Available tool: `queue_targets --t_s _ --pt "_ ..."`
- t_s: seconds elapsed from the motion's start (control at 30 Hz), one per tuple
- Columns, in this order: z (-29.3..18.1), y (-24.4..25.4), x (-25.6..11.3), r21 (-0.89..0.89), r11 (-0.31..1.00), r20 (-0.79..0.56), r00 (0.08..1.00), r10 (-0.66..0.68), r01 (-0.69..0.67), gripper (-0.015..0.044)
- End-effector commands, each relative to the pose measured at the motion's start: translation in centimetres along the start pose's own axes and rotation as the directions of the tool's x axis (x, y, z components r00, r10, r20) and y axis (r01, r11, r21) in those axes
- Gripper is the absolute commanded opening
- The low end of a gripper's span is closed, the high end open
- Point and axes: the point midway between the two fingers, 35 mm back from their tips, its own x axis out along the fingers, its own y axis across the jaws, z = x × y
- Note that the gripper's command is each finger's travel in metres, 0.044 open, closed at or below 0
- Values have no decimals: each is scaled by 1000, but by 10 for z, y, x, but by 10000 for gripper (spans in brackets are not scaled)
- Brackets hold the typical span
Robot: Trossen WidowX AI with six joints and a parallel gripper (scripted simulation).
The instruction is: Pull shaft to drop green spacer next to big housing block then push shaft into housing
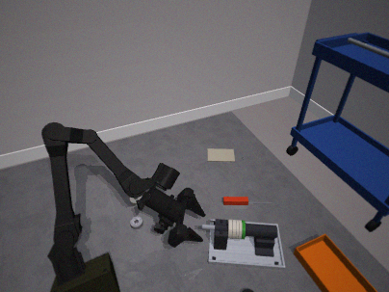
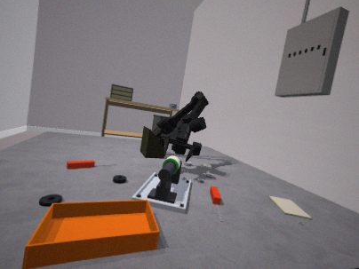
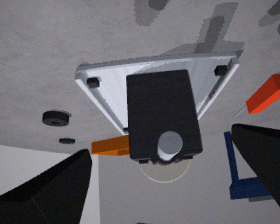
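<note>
The grey shaft sticks out of the near black support block. Cream spacers and the green spacer sit in line between that block and the big black housing. The green one is beside the housing. All stand on a white base plate. My gripper is open and empty, its fingertips at either side of the shaft's free end in the top view. The shaft inside the spacers is hidden.
An orange tray lies beyond the housing end. A red-handled tool lies beside the plate. A pale ring lies near the arm. Black rings and a cream card also lie around.
</note>
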Motion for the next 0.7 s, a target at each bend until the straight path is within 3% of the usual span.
queue_targets --t_s 0.0,0.37,0.67 --pt "-5 -4 17 -55 998 179 983 50 -40 440" --pt "-20 -4 25 -93 996 621 780 70 -16 440" --pt "-55 0 5 37 997 787 613 -70 66 440"
